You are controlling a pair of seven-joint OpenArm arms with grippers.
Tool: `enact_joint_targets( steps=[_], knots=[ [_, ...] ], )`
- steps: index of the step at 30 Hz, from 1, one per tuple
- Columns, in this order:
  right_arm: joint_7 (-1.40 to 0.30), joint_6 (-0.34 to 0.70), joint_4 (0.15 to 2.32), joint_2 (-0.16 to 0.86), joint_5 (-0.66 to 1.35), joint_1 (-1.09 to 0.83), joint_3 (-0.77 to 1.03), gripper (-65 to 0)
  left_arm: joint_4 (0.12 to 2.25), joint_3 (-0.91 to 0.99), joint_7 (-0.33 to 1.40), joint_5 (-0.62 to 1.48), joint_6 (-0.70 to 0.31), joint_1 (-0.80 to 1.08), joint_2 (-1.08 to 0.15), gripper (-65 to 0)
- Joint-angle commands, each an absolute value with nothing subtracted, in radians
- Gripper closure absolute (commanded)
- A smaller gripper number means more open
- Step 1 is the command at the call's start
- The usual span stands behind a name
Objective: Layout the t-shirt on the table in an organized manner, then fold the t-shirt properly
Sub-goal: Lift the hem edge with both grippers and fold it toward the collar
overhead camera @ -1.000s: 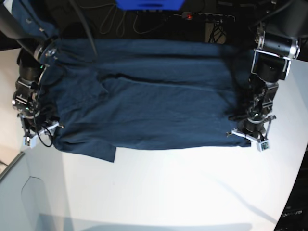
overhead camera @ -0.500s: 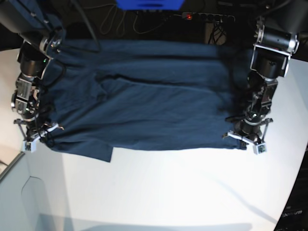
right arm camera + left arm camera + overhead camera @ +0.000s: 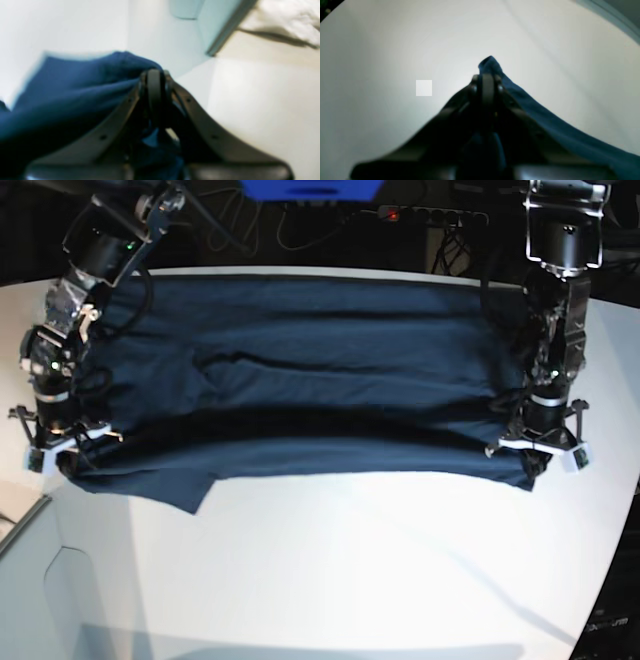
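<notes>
Navy cloth is the whole job here, and both grippers have it. Nearest the base camera, bare table (image 3: 330,570) runs from 6 o'clock up to the shirt (image 3: 300,380), which lies spread across the middle, its near hem raised off the white top with a dark shadow band under the lifted strip. A loose flap hangs down at about 7 o'clock.

The right gripper (image 3: 55,442), at 9 o'clock in the base view, has its fingers clamped together on the hem corner; its wrist view shows blue cloth bunched against the closed tips (image 3: 153,82). The left gripper (image 3: 540,448), at 3 o'clock, is likewise pinched shut on the opposite corner, with a peak of fabric standing just past its tips (image 3: 487,82).

The step looks like the first fold: carrying the near hem toward 12 o'clock, over the body. To do it well, both arms should probably rise and travel at the same pace, keeping the edge taut and level between them so it lands parallel to the far edge. The 7 o'clock flap may drag or tuck under; lifting high enough to clear it seems wise. Beyond the shirt, at 12 o'clock, cables (image 3: 240,225) lie off the table.
</notes>
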State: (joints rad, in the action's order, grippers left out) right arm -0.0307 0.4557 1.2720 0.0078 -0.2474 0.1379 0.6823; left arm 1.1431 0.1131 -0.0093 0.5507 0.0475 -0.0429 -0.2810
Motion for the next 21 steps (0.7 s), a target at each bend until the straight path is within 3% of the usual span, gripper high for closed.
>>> enact_joint_targets(
  steps=[1,10,21],
  knots=[
    [-0.001,0.460,1.313,0.018,-0.211,0.127,0.690,0.0,1.181,0.128,-0.038,0.550,0.045,-0.030,-0.286,-0.2],
    [-0.001,0.460,1.349,0.019,-0.050,-0.039,0.690,0.0,1.302,0.231,-0.039,0.550,0.044,0.134,-0.226,-0.2],
    [-0.008,0.460,1.348,0.016,-0.045,-0.099,0.691,0.0,1.296,0.223,-0.039,0.550,0.044,0.199,-0.222,-0.2]
  ],
)
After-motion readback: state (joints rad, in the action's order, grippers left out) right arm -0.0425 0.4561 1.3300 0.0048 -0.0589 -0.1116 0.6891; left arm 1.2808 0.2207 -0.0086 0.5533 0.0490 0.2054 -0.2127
